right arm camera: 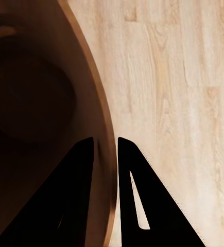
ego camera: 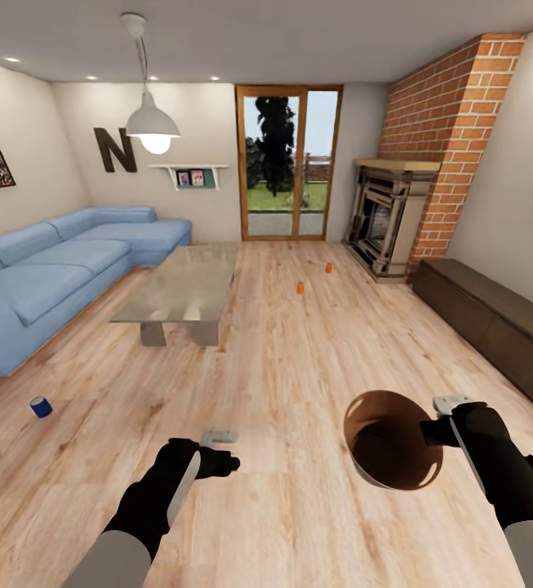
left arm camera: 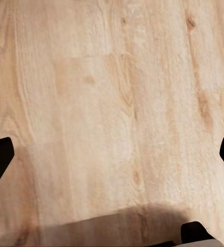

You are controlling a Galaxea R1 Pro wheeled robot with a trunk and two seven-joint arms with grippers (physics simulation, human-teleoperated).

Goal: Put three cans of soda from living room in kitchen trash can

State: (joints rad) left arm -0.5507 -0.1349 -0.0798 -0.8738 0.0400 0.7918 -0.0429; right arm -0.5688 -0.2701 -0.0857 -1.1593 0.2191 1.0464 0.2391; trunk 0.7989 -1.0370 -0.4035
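The right gripper (ego camera: pixel 439 418) clamped the bin (ego camera: pixel 393 441) by its rim, carried low over the wood floor (ego camera: pixel 299 359). The left gripper (ego camera: pixel 221 449) hung released, empty. Two cans (ego camera: pixel 300 287) stood far ahead near the fireplace (ego camera: pixel 388 216). Fetching step, I'd say: next, roll closer and reach down.

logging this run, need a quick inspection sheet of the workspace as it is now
surface: wood floor, bare under the left gripper.
job's things: two soda cans on the floor near the fireplace, a blue one by the sofa; trash can held at its rim.
clutter: nothing seen.
grippers: left gripper open, empty; right gripper shut on the trash can rim.
cables: nothing seen.
surroundings: glass coffee table, glass door.
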